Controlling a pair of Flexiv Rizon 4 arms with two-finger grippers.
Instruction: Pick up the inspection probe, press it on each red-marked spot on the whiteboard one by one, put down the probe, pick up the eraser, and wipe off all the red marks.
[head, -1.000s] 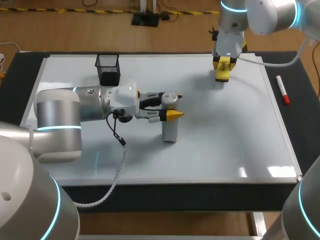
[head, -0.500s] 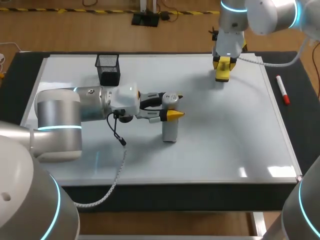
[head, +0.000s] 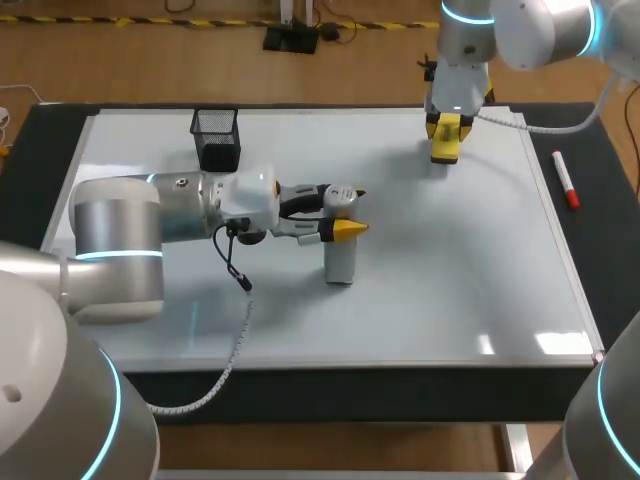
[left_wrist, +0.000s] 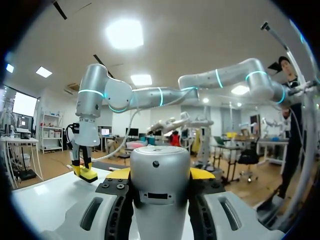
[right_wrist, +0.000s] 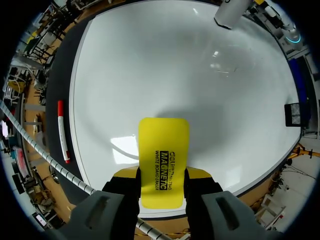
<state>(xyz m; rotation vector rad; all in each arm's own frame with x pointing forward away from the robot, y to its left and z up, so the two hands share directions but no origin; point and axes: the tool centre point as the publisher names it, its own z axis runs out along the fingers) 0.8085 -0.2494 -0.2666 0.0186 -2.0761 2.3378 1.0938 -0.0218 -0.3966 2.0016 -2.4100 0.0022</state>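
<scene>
Two grippers, both loaded. Your left gripper (head: 343, 210) is clamping the probe (head: 340, 260) at its top from both sides; it is standing upright mid whiteboard (head: 450, 270). Your right gripper (head: 446, 135) is pinching the yellow eraser (head: 445, 150) over the board's far right part; contact unclear. Red marker (head: 566, 180) is lying off the board's right edge.

Probe (head: 340, 262) at middle of whiteboard (head: 460, 280), eraser (head: 446, 140) far right, holder (head: 216, 138) far left
</scene>
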